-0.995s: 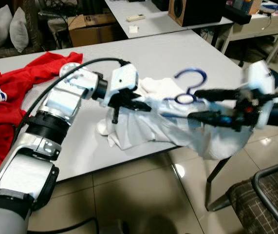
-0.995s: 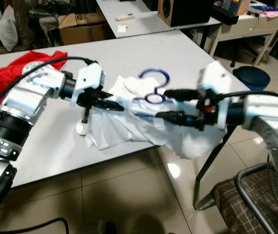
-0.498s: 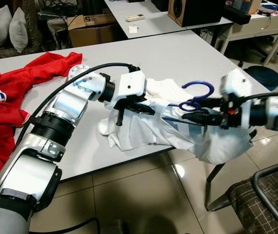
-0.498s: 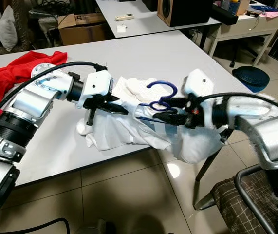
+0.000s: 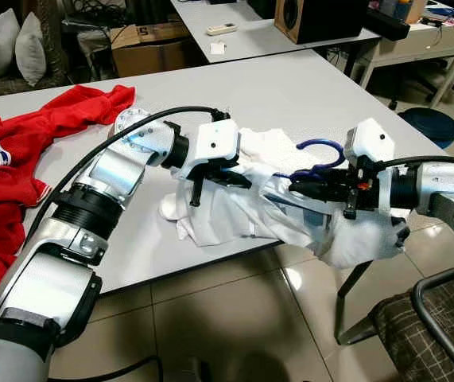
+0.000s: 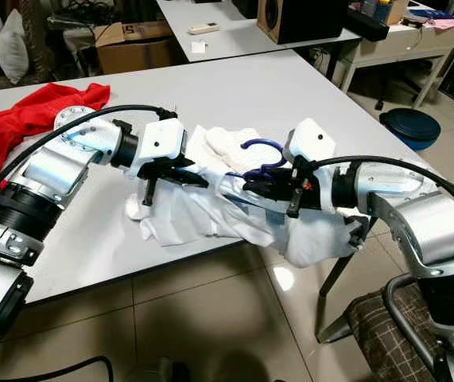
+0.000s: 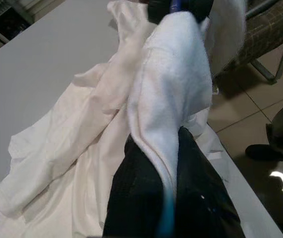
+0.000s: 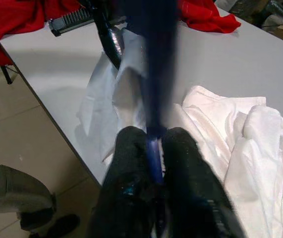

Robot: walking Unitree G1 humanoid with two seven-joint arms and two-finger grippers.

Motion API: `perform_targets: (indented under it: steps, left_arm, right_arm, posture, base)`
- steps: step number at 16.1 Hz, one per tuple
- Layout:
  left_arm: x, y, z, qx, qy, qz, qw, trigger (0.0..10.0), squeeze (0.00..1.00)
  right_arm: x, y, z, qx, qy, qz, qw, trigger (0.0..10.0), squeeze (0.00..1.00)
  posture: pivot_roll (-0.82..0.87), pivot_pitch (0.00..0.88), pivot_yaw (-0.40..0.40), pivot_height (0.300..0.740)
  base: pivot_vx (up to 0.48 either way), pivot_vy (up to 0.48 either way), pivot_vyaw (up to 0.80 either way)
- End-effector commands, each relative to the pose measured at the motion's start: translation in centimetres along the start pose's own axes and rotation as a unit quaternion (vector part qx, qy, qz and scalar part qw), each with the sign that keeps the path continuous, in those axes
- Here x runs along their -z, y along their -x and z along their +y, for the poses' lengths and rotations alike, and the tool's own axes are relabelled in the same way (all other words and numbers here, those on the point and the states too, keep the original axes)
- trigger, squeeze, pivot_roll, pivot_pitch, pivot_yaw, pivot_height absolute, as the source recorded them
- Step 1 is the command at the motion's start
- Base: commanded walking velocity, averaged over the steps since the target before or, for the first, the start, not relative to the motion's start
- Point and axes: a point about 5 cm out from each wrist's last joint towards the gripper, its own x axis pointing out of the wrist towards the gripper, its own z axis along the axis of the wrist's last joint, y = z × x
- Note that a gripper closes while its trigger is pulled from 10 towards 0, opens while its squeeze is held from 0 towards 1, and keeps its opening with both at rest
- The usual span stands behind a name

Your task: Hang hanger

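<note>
A white shirt (image 5: 234, 211) lies bunched at the front right of the grey table (image 5: 274, 87) and sags over its edge. A blue hanger (image 5: 319, 151) sticks its hook out of the cloth. My right gripper (image 5: 296, 188) is shut on the hanger's blue bar (image 8: 154, 148), just below the hook. My left gripper (image 5: 241, 180) is shut on a fold of the white shirt (image 7: 173, 99), a hand's width left of the right gripper. Most of the hanger is hidden under the cloth.
A red garment (image 5: 20, 151) covers the table's left end. A chair (image 5: 437, 318) with a checked seat stands at the lower right, near the table leg. Behind are a second table (image 5: 250, 32) with a speaker (image 5: 322, 16), and a cardboard box (image 5: 151, 48).
My right gripper has carried the hanger down a little, and the hook now sits lower. The left gripper has stayed on the shirt fold.
</note>
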Motion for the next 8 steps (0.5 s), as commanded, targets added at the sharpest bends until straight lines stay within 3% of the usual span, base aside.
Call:
perform_targets:
  steps: [1,2,4,5,8]
  left_arm:
    - [-0.4,0.2,0.3,-0.013,-0.010,-0.007,1.000,0.0,0.00]
    - [-0.4,0.3,0.5,-0.030,0.001,-0.014,0.999,10.0,0.00]
    - [-0.3,0.3,0.6,-0.040,0.020,-0.027,0.999,10.0,0.00]
    - [-0.3,0.3,0.5,-0.037,0.032,-0.036,0.998,10.0,1.00]
    - [-1.0,1.4,0.5,-0.044,0.056,-0.087,0.994,10.0,1.00]
  right_arm:
    - [0.2,0.0,-0.2,0.013,-0.004,0.011,1.000,0.0,0.00]
    - [0.2,0.1,-0.2,0.014,-0.005,0.009,1.000,0.0,0.00]
    - [0.2,0.1,-0.2,0.015,-0.005,0.006,1.000,0.0,0.00]
    - [0.2,0.1,-0.1,0.017,-0.006,0.004,1.000,0.0,0.00]
    - [0.2,0.4,0.3,0.017,-0.017,-0.004,1.000,0.0,0.00]
  posture:
    - [-0.03,0.000,0.036,0.740]
    - [-0.03,0.000,0.036,0.740]
    - [-0.03,0.000,0.037,0.740]
    - [-0.03,0.000,0.037,0.740]
    - [-0.03,0.000,0.030,0.740]
  base:
    - [0.000,0.000,0.00]
    - [0.000,0.000,0.00]
    - [0.000,0.000,0.00]
    - [0.000,0.000,0.00]
    - [0.000,0.000,0.00]
